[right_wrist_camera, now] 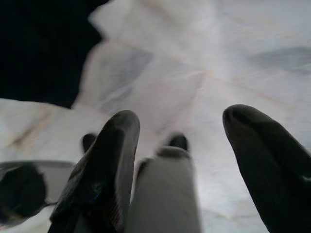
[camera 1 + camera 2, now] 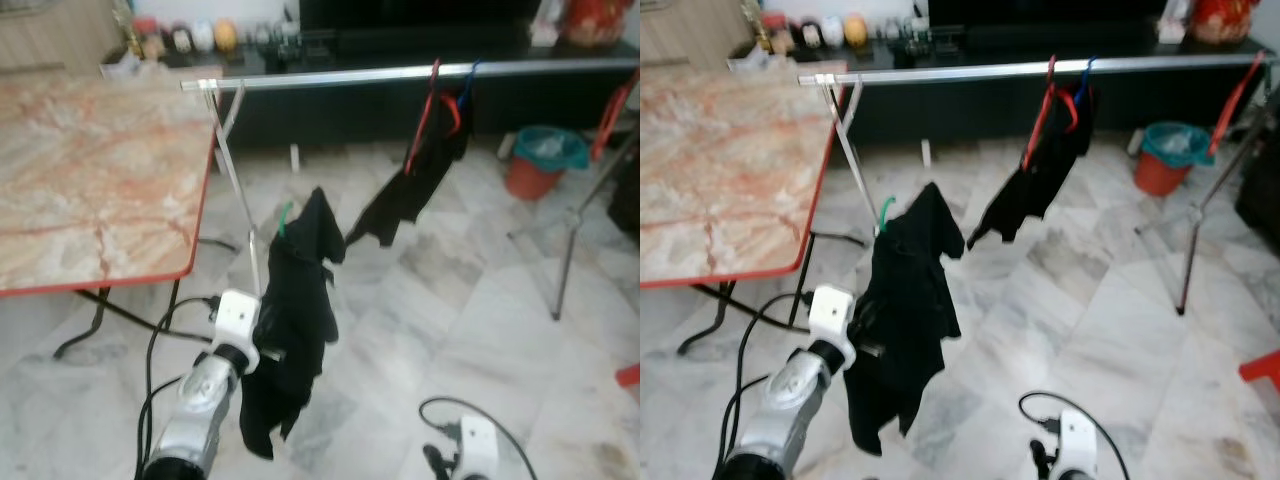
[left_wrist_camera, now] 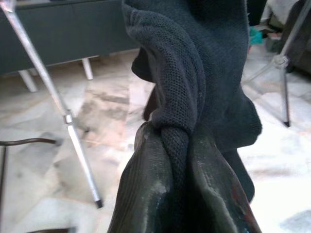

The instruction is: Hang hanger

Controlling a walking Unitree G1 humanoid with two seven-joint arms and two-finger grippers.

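**Left claw holds black garment on green hanger below the rail**

The left claw [image 3: 177, 160] is clamped on a black knitted garment [image 2: 295, 310] hung on a green plastic hanger [image 2: 286, 215], held low and short of the silver metal clothes rail [image 2: 400, 74]. The right claw [image 1: 187, 145] hangs idle, fingers apart, above the marble floor [image 2: 450, 300].

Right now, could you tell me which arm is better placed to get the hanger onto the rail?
Left. The left gripper is shut on the garment with the green hanger, raised toward the rail. The right gripper hangs open and low over the floor.
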